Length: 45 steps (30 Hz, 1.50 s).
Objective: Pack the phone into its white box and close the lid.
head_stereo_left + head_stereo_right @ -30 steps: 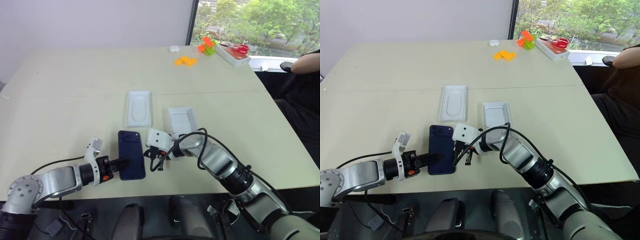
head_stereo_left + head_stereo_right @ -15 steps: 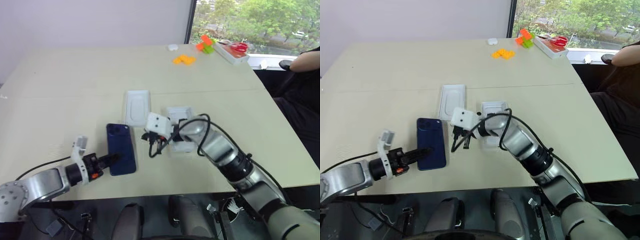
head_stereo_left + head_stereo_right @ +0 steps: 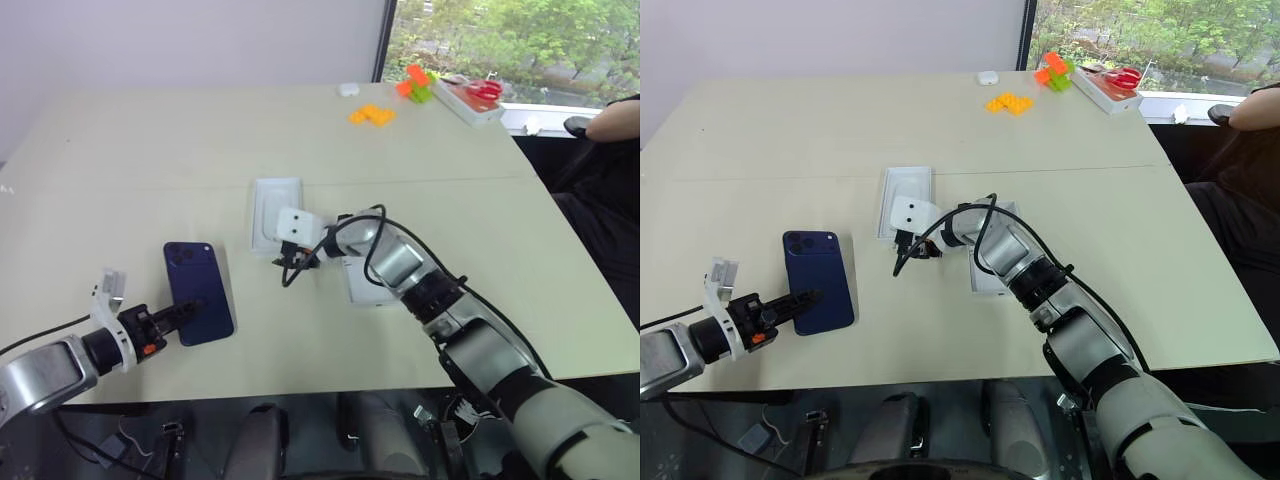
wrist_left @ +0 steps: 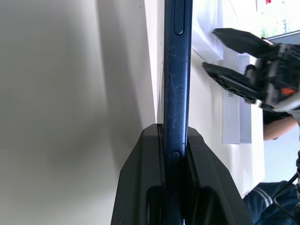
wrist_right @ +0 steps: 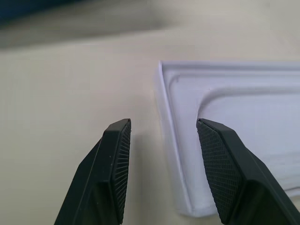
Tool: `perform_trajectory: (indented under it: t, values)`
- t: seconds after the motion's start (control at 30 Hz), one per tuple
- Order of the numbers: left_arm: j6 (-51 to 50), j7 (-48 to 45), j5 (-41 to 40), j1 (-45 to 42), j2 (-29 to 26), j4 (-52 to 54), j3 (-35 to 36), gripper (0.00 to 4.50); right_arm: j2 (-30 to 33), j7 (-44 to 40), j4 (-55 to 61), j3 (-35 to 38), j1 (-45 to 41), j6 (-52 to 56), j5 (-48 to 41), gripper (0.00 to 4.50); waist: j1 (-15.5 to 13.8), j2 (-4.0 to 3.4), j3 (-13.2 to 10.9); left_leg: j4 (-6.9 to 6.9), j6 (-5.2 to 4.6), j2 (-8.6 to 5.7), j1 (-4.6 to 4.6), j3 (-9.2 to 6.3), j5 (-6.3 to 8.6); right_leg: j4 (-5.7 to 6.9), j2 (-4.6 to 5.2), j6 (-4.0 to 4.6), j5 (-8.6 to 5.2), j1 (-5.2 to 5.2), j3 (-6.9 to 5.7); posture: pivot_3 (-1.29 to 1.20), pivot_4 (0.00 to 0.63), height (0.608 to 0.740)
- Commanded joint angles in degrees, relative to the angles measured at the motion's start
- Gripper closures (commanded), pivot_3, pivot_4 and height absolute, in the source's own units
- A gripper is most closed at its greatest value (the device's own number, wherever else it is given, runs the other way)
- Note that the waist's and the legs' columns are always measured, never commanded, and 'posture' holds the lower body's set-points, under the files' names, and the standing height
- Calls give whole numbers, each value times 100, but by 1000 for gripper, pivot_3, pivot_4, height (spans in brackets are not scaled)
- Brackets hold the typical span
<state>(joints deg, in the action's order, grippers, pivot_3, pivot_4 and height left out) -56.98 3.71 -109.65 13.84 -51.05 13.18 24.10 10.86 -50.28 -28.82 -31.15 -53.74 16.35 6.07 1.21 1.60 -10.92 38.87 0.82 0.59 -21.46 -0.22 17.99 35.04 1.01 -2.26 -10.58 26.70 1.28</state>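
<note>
The left claw (image 3: 172, 316) pinched the near end of the slim, glossy dark blue phone (image 3: 198, 305) above the matte beige surface (image 3: 140, 170). The right claw (image 5: 161, 154), its ribbed black fingers (image 5: 117, 161) parted, straddled the moulded rim of a thin white insert (image 5: 243, 140) beside the shallow white cardboard box (image 3: 368, 284).

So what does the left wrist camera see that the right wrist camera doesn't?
Left wrist view: the dark blue phone, seen edge-on and clamped in the left hand. Right wrist view: a close look at the corner of the white insert with its rounded recess, its rim lined up inside the open right hand. Both: the beige table and that open right hand.
</note>
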Motion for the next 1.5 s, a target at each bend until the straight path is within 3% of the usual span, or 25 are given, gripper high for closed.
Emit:
perform_trajectory:
  t: [0.03, 0.1, 0.2, 0.37, 0.67, 0.87, 1.0, 1.1, 1.5]
  values:
    - [69, -117, -65, -13, -34, 213, 243, 4500, -53, -169, -71, 12, -148, -316, 120, 2417, -3, 0, 0, 0, 0, 0, 0, -1, 0, 1, -1, 0, 0, 0, 0, 0, 150, 726]
    - [78, -123, -48, -17, -32, 228, 247, 4500, -6, -259, 0, 10, -86, -385, 176, 2965, -2, 0, 0, 0, 0, 2, 3, -2, 0, 4, -3, 0, 0, -1, -1, 0, 150, 726]
    - [104, -129, -54, -65, -39, 194, 279, 4500, 86, -343, 165, 7, -1, -464, 287, 4478, -2, 0, 0, 0, 0, 4, 6, -4, 0, 8, -7, 1, 1, -1, -2, 0, 150, 726]
    - [189, -121, -112, -184, -29, 108, 373, 4500, 252, -409, 689, 123, 165, -351, 348, 4478, -4, 0, 0, 1, 0, 7, 6, -5, 0, 9, -12, 2, 2, -1, -2, 0, 150, 726]
    - [200, 112, -335, -713, -86, 174, 156, 4500, 1538, -1143, 4771, 420, 1976, 1911, -420, 4478, -44, 1, 0, 2, 0, 0, 0, -7, 0, 4, 3, 0, 2, -2, -7, 0, 150, 726]
    - [91, 202, -335, -1194, 1, 119, -288, 4500, 1541, -868, 5294, 485, 2200, 2895, -767, 4478, -7, 2, -1, 12, 5, 3, 14, -5, -3, 9, -17, -7, -2, -10, -6, 0, 150, 726]
    - [16, 310, -335, -1612, 155, 25, -627, 4500, 1559, -824, 5369, 457, 2171, 3065, -984, 2931, -23, 1, -3, 11, 5, 10, 11, -6, -3, 9, -37, -4, -3, -11, -18, 0, 150, 726]
    - [-17, 471, -335, -1932, 365, -19, -712, 4500, 1599, -689, 5413, 582, 2153, 3019, -1064, 1421, -25, 2, -3, 10, 5, 9, 8, -6, -3, 9, -33, 14, 9, -10, -18, 0, 150, 726]
    - [-534, 2016, -335, -3459, 1431, -648, -1473, 4500, 2345, -760, 5684, 1495, 2323, 2687, -1817, 1421, -51, 9, -4, 20, 5, -5, 10, -8, -3, 8, -21, 11, 11, -23, -16, 0, 150, 726]
